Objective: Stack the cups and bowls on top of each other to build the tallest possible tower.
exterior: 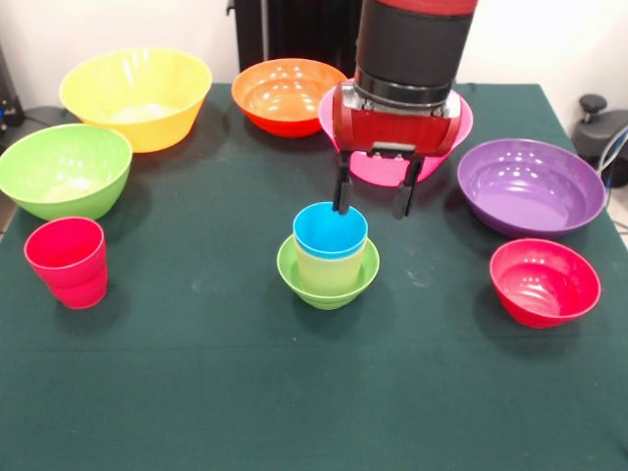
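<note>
The tower (pixel 329 260) stands mid-table: a small lime-green bowl (pixel 327 283) holds a pale yellow cup (pixel 330 267) with a blue cup (pixel 330 231) nested in it. My gripper (pixel 373 204) hangs open and empty just behind and to the right of the blue cup; one finger is close to the cup's rim. A red cup (pixel 67 261) stands upright at the left. The large yellow bowl (pixel 136 96), green bowl (pixel 63 170), orange bowl (pixel 288 95), purple bowl (pixel 530 185) and small red bowl (pixel 544 282) sit around. The pink bowl (pixel 388 165) is partly hidden behind my gripper.
The dark green table cloth (pixel 196 392) covers the table. The bowls ring the back and sides. A black object (pixel 599 128) stands off the table at the right.
</note>
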